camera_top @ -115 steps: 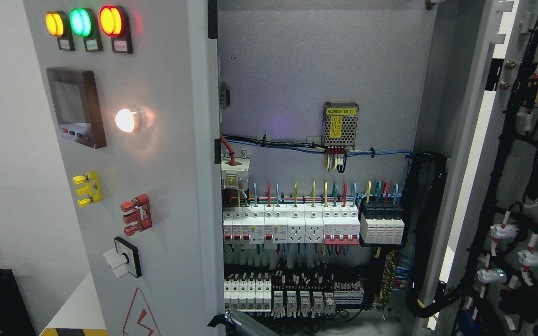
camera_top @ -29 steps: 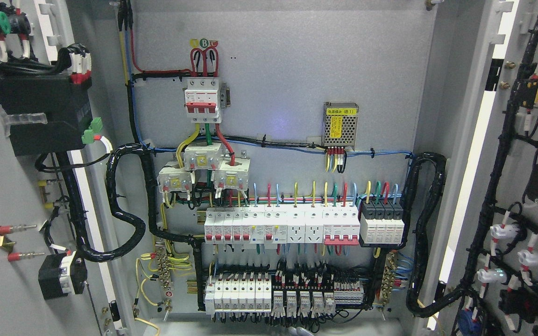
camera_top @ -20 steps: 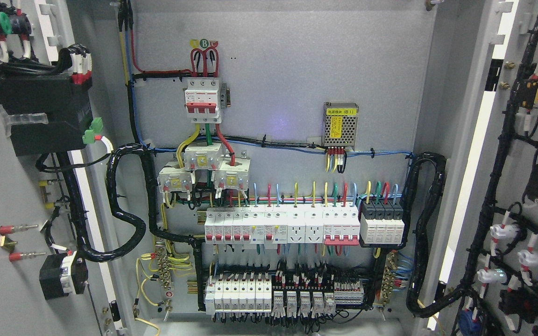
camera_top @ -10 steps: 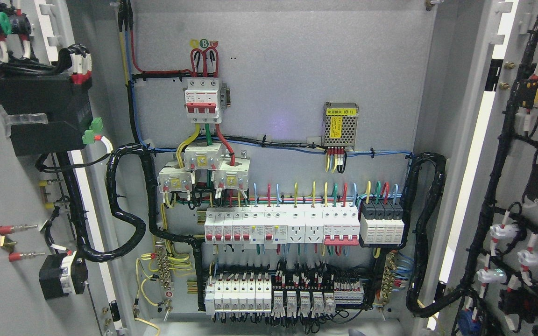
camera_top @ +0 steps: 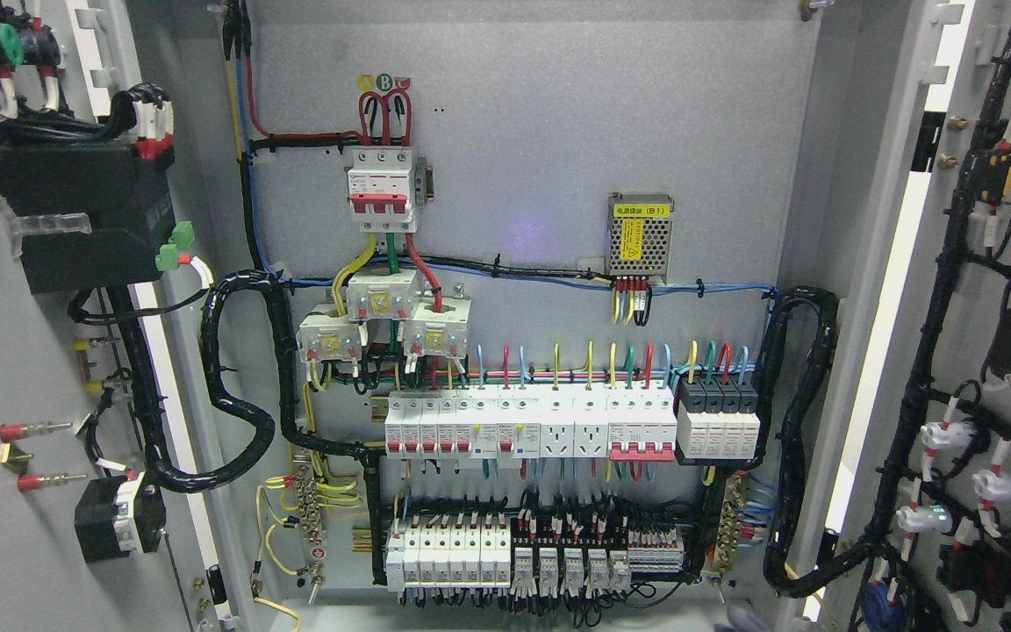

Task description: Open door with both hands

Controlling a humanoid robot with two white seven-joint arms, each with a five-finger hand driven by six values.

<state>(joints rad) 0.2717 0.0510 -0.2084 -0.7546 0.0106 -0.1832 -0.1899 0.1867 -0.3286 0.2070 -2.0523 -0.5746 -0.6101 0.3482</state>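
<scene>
The grey electrical cabinet [camera_top: 558, 132] stands wide open. Its left door [camera_top: 23, 579] is swung out to the left, with its wired inner face and a black box [camera_top: 84, 215] toward me. The right door [camera_top: 975, 351] is swung out to the right and shows black cable looms and lamp backs. A small blurred grey shape [camera_top: 734, 617] pokes up at the bottom edge, right of the middle. It may be part of a hand, but no arm shows and I cannot tell which side it belongs to.
Inside are a red-handled main breaker [camera_top: 380, 189], a row of white breakers [camera_top: 527, 426], a black module block [camera_top: 718, 408], a meshed power supply [camera_top: 640, 234] and a lower row of relays [camera_top: 541, 562]. Thick black conduit [camera_top: 238, 412] loops to the left door.
The left door, half shut 5.8 s ago with its lamps facing me, has since swung fully open. Over the last second only the blurred shape at the bottom edge slid to the right.
</scene>
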